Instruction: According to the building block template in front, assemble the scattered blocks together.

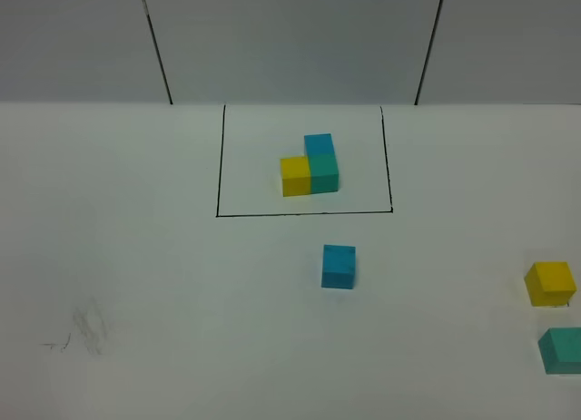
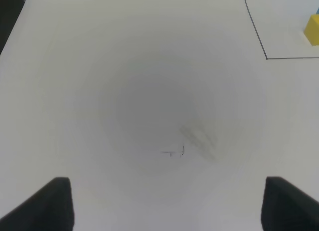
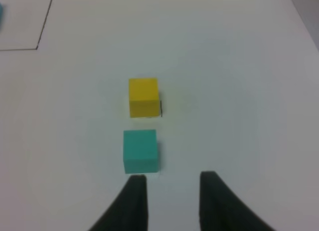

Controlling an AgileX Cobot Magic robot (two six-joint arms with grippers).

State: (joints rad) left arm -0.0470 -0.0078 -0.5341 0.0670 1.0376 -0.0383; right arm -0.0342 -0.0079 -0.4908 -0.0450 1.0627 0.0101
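Note:
The building block template [image 1: 310, 166] is an L of yellow, teal-green and blue cubes inside a black outlined box [image 1: 305, 213]. The scattered sky blue cube [image 1: 339, 266] sits alone in front of the box. The scattered yellow cube [image 1: 550, 283] and teal-green cube [image 1: 563, 349] lie at the far right edge. In the right wrist view my right gripper [image 3: 172, 191] is open and empty, just in front of the teal-green cube [image 3: 140, 151], with the yellow cube [image 3: 144, 97] beyond it. My left gripper [image 2: 167, 211] is wide open over bare table. Neither gripper shows in the high view.
The white table [image 1: 136, 284] carries a faint pencil smudge [image 1: 86, 334], which also shows in the left wrist view [image 2: 174, 152]. A corner of the black outline [image 2: 265, 57] and the template's yellow cube [image 2: 313, 29] show there. A grey panelled wall [image 1: 290, 39] stands behind.

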